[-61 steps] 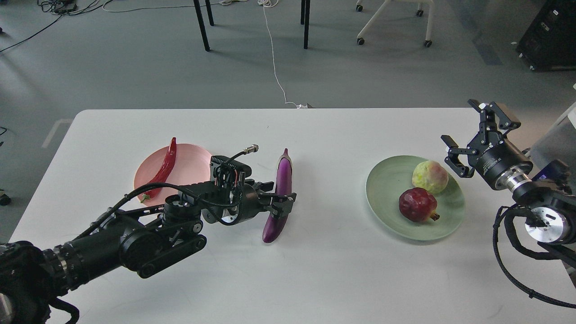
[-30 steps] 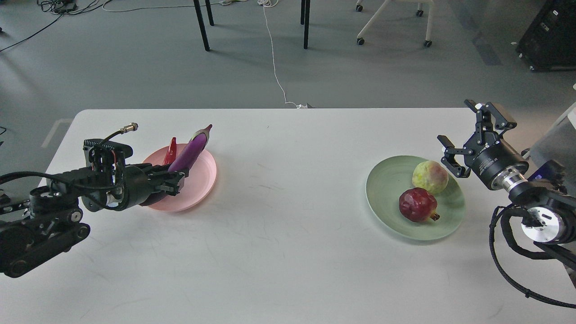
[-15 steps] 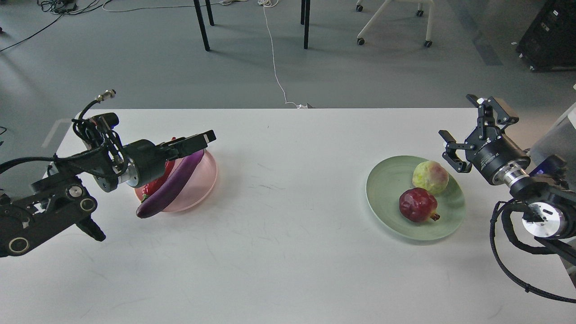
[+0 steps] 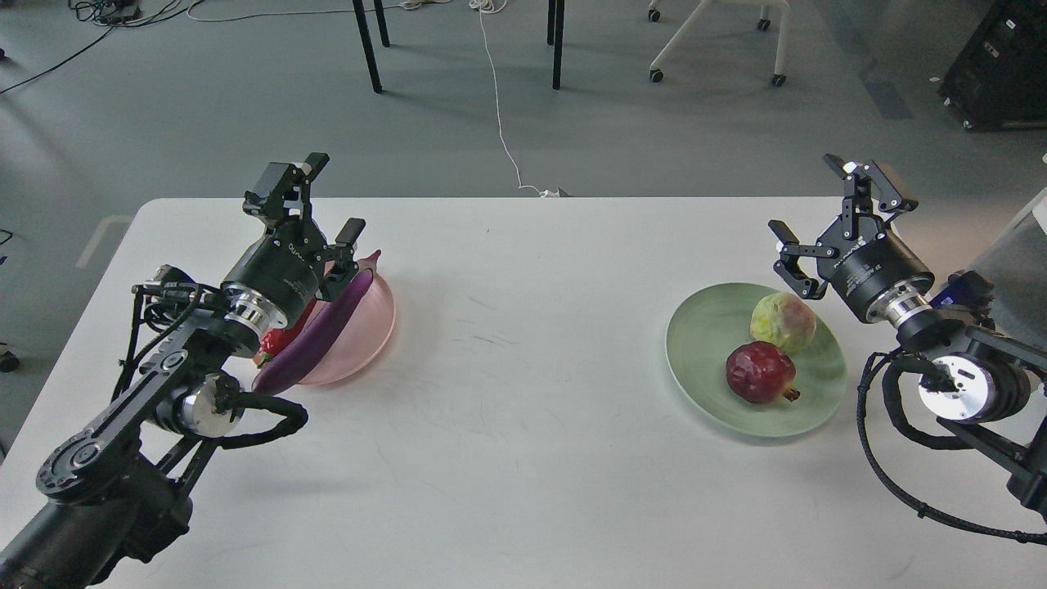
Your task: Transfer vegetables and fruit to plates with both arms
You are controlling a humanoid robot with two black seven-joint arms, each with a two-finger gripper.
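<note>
The purple eggplant [image 4: 323, 327] lies across the pale pink plate [image 4: 364, 331], its lower end hanging over the plate's front-left rim. The red chili pepper [image 4: 278, 337] lies behind it on the same plate, mostly hidden by my left arm. My left gripper [image 4: 315, 200] is open and empty, raised above the plate's far-left side. The yellow-green fruit [image 4: 783, 322] and the dark red pomegranate-like fruit [image 4: 759, 371] sit on the pale green plate [image 4: 703, 360]. My right gripper [image 4: 822, 217] is open and empty, raised above that plate's far-right side.
The white table [image 4: 523, 409] ends just behind both grippers. Beyond it on the grey floor are black table legs [image 4: 368, 49], a white cable [image 4: 499, 106] and a wheeled chair base [image 4: 720, 33]. A dark cabinet [image 4: 1002, 65] stands far right.
My left gripper carried the eggplant from the table's middle to the pink plate, let it go, opened and rose behind the plate. My right gripper moved a little up and left, still open.
</note>
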